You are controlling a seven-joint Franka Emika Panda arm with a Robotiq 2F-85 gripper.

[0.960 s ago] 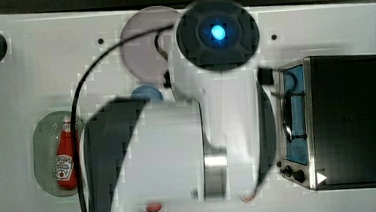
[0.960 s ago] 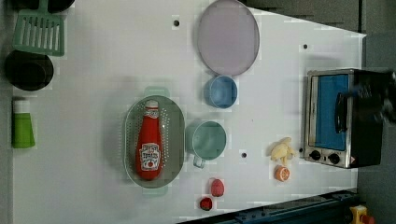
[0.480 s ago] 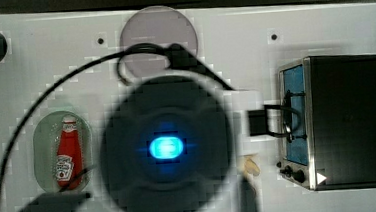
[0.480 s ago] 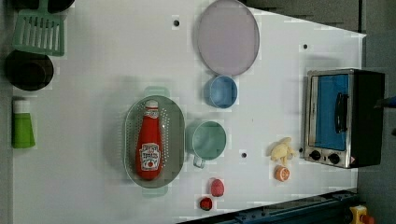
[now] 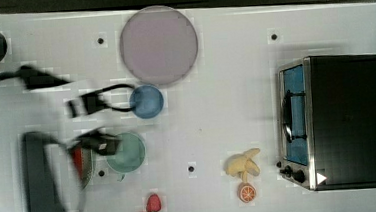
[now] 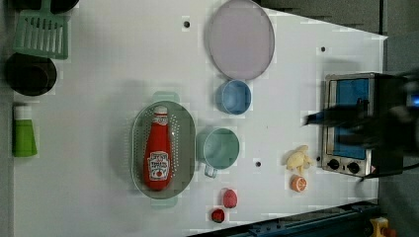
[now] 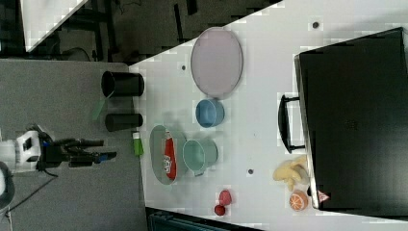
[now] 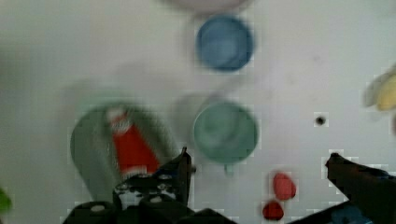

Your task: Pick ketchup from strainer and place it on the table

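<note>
The ketchup (image 6: 158,150), a red squeeze bottle with a white cap, lies lengthwise in the pale green strainer (image 6: 184,148) on the white table (image 6: 99,74). In the wrist view the ketchup (image 8: 130,147) and strainer (image 8: 88,144) sit well below my gripper (image 8: 261,163), which is open and empty; one finger (image 8: 180,168) overlaps the strainer's rim. In the top view my blurred arm hides most of the strainer (image 5: 87,168), and a strip of ketchup (image 5: 77,161) shows. The gripper (image 7: 108,149) hangs high, at the right view's left.
Beside the strainer stands a green cup (image 6: 220,148), with a blue bowl (image 6: 233,97) and purple plate (image 6: 239,39) beyond. Two strawberries (image 6: 229,198), a banana (image 6: 298,159), an orange half (image 6: 298,183) and a toaster oven (image 6: 353,123) lie toward the left view's right. A green bottle (image 6: 23,133) and black cup (image 6: 29,74) line the left view's left edge.
My arm has swept from the middle of the top view to the top view's left, over the strainer. The ketchup and strainer have not moved.
</note>
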